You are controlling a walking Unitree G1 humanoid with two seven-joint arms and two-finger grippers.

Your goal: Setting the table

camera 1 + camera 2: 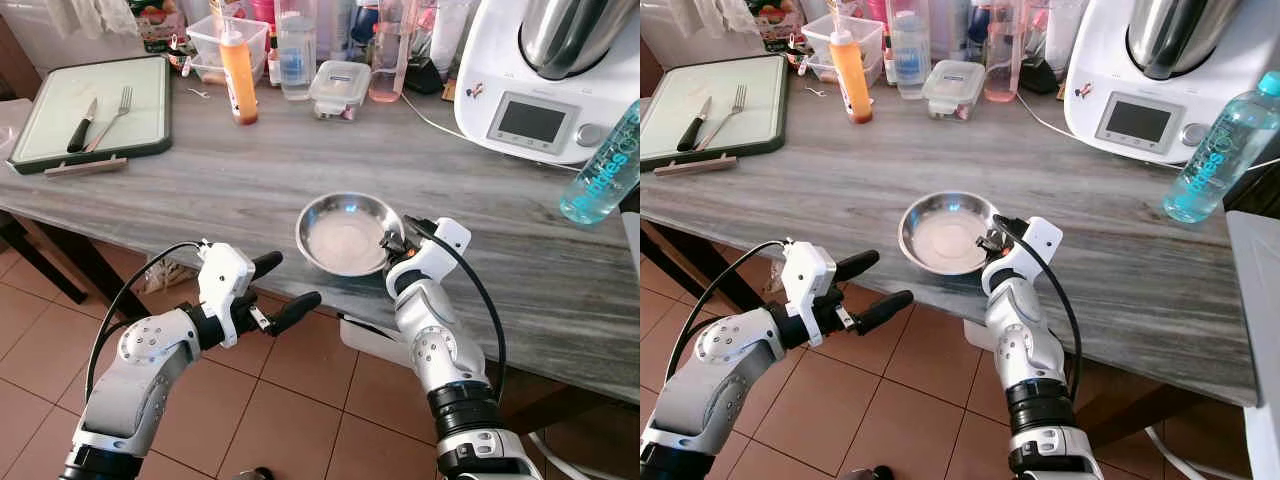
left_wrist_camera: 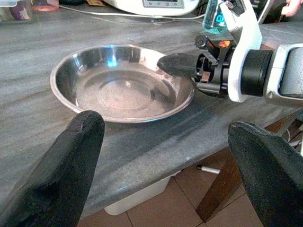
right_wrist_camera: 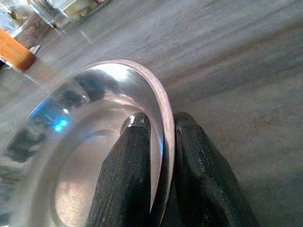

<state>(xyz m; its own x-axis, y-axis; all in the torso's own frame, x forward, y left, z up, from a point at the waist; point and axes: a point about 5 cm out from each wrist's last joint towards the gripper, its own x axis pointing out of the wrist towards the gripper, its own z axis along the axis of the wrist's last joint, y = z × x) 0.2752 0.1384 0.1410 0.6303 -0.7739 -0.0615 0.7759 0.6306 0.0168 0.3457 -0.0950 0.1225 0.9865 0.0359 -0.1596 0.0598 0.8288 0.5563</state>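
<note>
- The bowl (image 1: pixel 343 236), shiny steel and empty, sits near the front edge of the grey surface (image 1: pixel 240 170).
- The right hand (image 3: pixel 161 156) pinches the bowl's rim on its right side: one finger inside the rim, the other outside.
- The left hand (image 1: pixel 275 290) hovers off the front edge, left of the bowl and over the tiled floor (image 1: pixel 300 400), fingers spread and holding nothing.
- Far left on the surface lies a board (image 1: pixel 60 110) carrying a knife (image 1: pixel 82 125) and a fork (image 1: pixel 113 115) side by side.
- At the back stand an orange bottle (image 1: pixel 239 75), a lidded box (image 1: pixel 340 88) and a pink glass (image 1: pixel 389 60), among more containers.
- Back right is a white kitchen machine (image 1: pixel 540 80), with a blue water bottle (image 1: pixel 610 165) just beside it, leaning at the right edge.
</note>
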